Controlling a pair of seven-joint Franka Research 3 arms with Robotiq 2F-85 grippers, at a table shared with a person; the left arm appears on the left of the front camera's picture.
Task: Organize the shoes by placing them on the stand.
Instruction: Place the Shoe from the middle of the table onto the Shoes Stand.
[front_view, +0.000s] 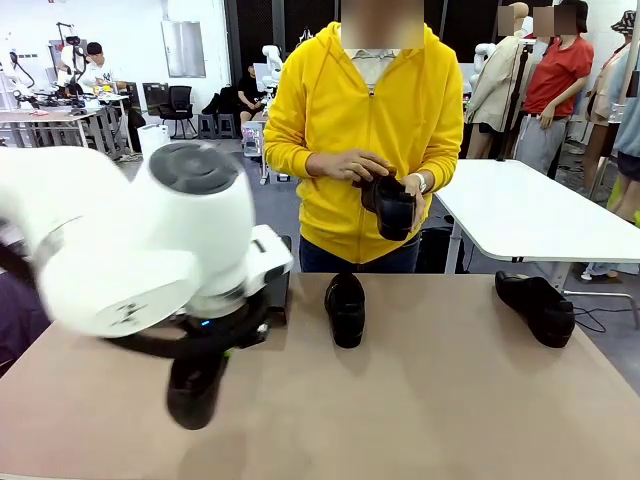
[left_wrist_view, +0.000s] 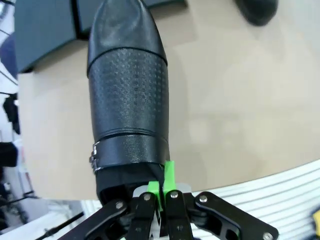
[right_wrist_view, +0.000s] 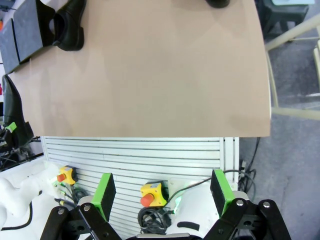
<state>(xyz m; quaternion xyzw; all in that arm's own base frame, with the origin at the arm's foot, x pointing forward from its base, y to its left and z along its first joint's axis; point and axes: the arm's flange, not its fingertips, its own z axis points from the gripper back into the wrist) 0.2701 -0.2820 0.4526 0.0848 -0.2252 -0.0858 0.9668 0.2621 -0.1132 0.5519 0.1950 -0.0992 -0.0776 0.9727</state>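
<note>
Loafer in the grip (left_wrist_view: 127, 100): black dimpled leather with a small metal buckle at its side. It hangs toe-down from the left arm over the near left part of the table (front_view: 450, 400). In the wrist view its toe points toward the stand.
Left gripper (left_wrist_view: 161, 184): clamped tight on the rim of that shoe's heel opening — the green pads pinch the leather between them.
Stand (left_wrist_view: 47, 32): matte-black platform in adjoining sections at the table's far left, beyond the hanging shoe's toe.
Loafer at mid-table (front_view: 345, 308): flat on its sole near the middle of the far edge, heel toward the near edge. It sits just beside the stand; whether they touch I cannot tell.
Loafer at the right (front_view: 537, 305): on its sole by the far right corner, at an angle to the edge, well apart from the others.
Loafer with the person (front_view: 393, 207): held in both of the person's hands (front_view: 352, 166) at waist height, beyond the far edge.
Right gripper (right_wrist_view: 162, 192): jaws spread wide with nothing between them — it hangs off the near edge, over a white slatted panel (right_wrist_view: 150, 155) and yellow stop buttons (right_wrist_view: 150, 189) with red caps.
</note>
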